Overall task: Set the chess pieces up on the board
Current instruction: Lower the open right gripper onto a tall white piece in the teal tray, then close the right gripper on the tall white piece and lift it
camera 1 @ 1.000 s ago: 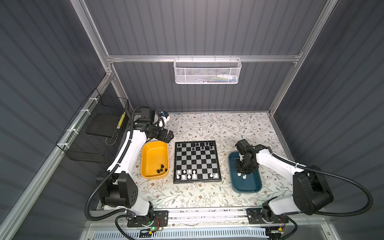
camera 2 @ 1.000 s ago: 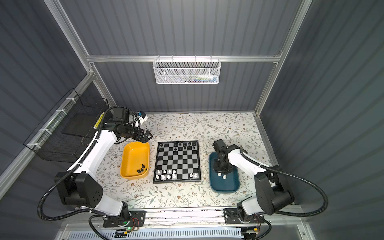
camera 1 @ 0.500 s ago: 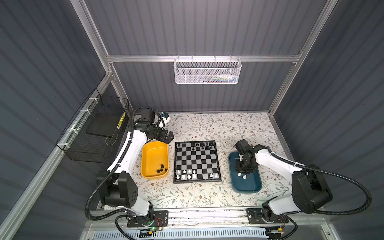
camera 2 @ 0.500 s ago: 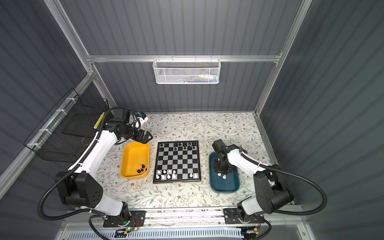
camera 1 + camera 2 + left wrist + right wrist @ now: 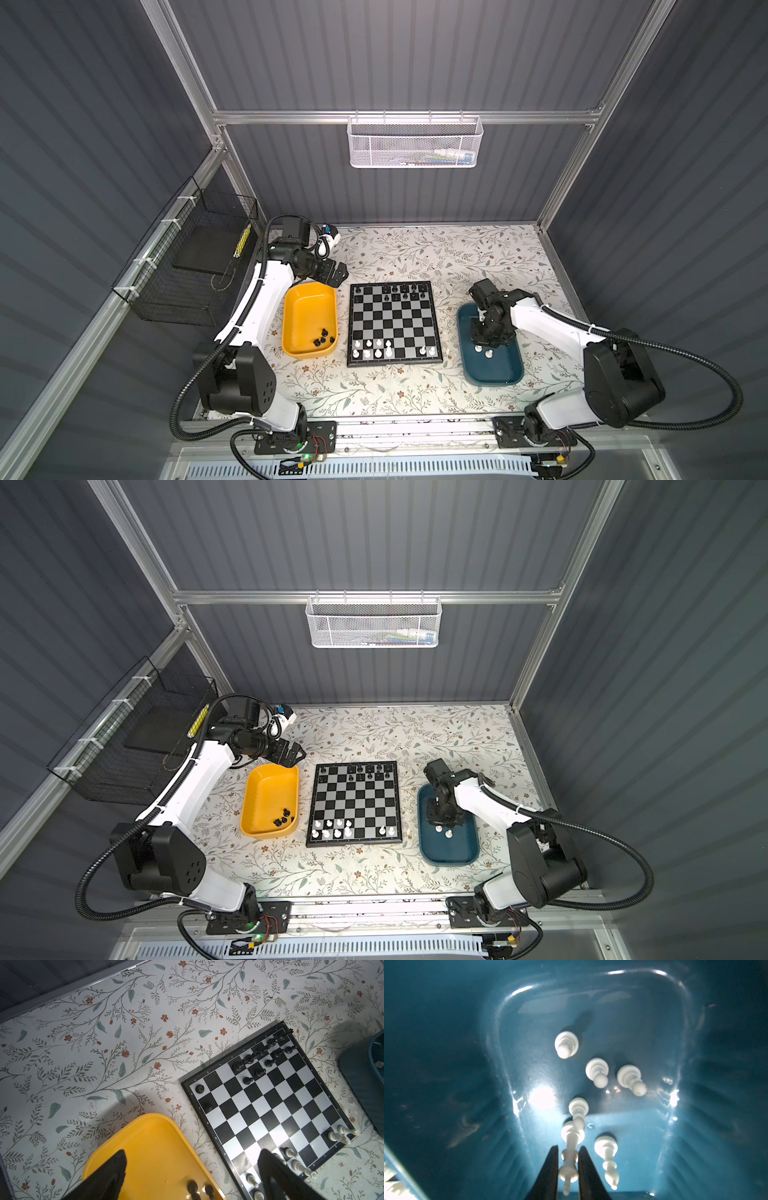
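The board [image 5: 392, 324] lies mid-table, also seen in the left wrist view as the board [image 5: 270, 1105]. Several black chess pieces [image 5: 405, 291] stand on its far rows and several white ones [image 5: 376, 349] on its near rows. My right gripper [image 5: 568, 1148] is down inside the teal tray [image 5: 494, 370], shut on a tall upright white piece [image 5: 571, 1138]. Several more white pieces [image 5: 597, 1070] stand around it. My left gripper [image 5: 192, 1153] hangs open and empty over the far end of the yellow tray [image 5: 307, 307], which holds a few black pieces [image 5: 323, 337].
A white mesh basket [image 5: 415, 141] hangs on the back wall and a black wire basket [image 5: 195, 266] on the left wall. The trays flank the board on the floral tabletop [image 5: 415, 257].
The right gripper's jaws have narrowed onto the tall white piece in the teal tray. The left arm has stayed where it was.
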`<state>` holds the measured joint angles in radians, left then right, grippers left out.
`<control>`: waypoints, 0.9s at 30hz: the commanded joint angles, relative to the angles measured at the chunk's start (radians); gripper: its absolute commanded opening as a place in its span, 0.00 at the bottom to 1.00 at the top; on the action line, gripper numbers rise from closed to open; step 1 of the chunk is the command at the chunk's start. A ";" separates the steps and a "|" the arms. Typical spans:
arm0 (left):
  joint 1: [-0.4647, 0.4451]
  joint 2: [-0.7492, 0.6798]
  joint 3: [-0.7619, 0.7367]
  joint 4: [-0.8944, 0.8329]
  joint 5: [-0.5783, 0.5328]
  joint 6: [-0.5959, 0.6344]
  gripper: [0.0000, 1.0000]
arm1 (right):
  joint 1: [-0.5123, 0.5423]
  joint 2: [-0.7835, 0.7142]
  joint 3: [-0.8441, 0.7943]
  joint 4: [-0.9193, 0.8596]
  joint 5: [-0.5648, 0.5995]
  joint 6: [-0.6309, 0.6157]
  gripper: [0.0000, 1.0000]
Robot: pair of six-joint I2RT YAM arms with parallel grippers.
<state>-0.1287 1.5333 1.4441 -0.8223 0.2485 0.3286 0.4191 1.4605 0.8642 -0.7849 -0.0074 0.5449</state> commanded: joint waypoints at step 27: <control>0.001 -0.021 -0.001 -0.005 0.010 -0.002 0.99 | 0.022 -0.105 0.012 -0.072 0.004 -0.016 0.17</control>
<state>-0.1287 1.5333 1.4441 -0.8223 0.2481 0.3286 0.4332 1.3800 0.8642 -0.8089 -0.0044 0.5343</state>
